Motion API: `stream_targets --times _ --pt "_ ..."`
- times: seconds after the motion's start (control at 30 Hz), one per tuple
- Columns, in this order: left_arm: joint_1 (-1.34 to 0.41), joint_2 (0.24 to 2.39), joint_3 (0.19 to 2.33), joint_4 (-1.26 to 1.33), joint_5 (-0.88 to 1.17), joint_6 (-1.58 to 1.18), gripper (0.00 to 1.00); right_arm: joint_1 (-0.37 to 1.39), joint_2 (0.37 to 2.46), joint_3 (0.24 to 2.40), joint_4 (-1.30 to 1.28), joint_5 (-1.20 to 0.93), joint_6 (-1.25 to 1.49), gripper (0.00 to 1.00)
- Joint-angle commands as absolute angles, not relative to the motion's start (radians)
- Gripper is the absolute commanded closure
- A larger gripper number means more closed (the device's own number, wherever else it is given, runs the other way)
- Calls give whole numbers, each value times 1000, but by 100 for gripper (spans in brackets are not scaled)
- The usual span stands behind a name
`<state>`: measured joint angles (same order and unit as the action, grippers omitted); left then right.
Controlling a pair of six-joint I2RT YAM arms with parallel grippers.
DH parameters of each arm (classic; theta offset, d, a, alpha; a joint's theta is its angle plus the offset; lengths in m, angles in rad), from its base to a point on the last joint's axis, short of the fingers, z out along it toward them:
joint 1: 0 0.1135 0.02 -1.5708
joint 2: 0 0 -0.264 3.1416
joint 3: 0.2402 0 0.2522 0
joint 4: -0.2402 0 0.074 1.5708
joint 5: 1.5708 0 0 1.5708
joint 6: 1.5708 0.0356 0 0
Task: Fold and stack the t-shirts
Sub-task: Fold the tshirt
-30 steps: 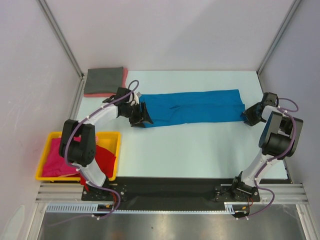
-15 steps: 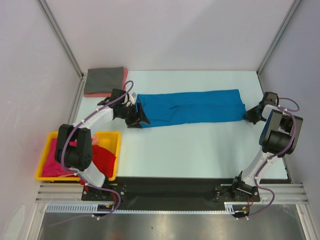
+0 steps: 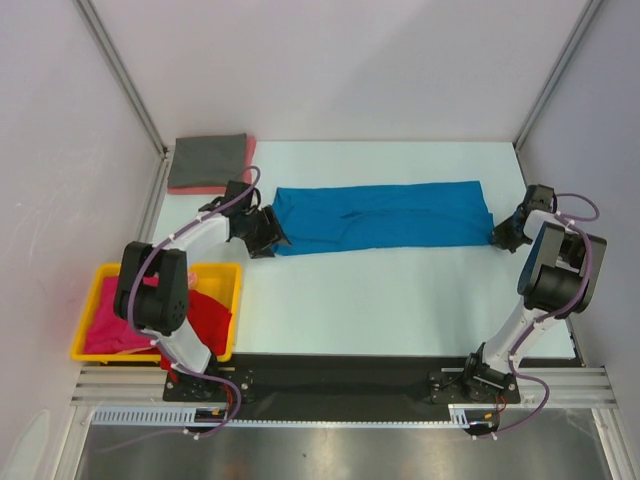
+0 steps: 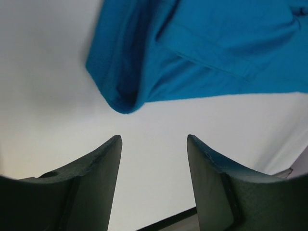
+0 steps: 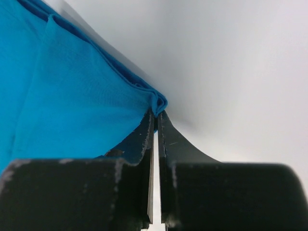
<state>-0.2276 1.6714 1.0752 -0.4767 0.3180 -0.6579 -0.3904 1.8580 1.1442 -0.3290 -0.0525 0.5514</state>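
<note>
blue t-shirt (image 3: 385, 215) flat, right tool (image 5: 155, 115) pinching corner

L wrist view: blue t-shirt (image 4: 207, 53) runs off top & right edges, so only one corner shows, and left gripper (image 4: 153, 140) is cut by the bottom edge, finger roots out of focus. R wrist view: shirt cut at left & top, its corner tip lost inside the slit of right gripper (image 5: 156, 115), whose near part is a blur. Top view: salmon pink t-shirt (image 3: 200, 189) mostly under dark grey t-shirt (image 3: 207, 162), just a strip showing; left arm (image 3: 155, 290) covers parts of red t-shirt (image 3: 212, 318), magenta t-shirt (image 3: 105, 330) & yellow bin (image 3: 215, 268).
</note>
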Motion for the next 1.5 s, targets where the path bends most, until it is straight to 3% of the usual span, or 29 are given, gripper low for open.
stream_targets --times 0.0,0.4,0.5,0.63,0.77,0.93,1.13,1.47 --pt "-235 1713 1118 -471 193 -724 38 -393 1803 1092 -420 29 485 100" --pt "-241 1853 1152 -362 98 -790 38 -382 1743 1077 -440 -41 505 100" --pt "-241 1884 1183 -353 107 -778 49 -377 1744 1084 -484 -2 512 100" --pt "-241 1956 1248 -373 61 -739 78 -374 1738 1072 -566 100 529 100" --pt "-242 2040 1422 -415 23 -681 99 -377 1672 1013 -597 129 551 100" --pt "-247 2180 1707 -443 -38 -583 100 -336 1580 915 -652 92 592 100" --pt "-249 2385 1990 -379 -43 -506 100 -149 1470 795 -689 25 710 100" --pt "-206 2545 2112 -68 132 -626 100 240 1253 568 -560 -112 1144 100"
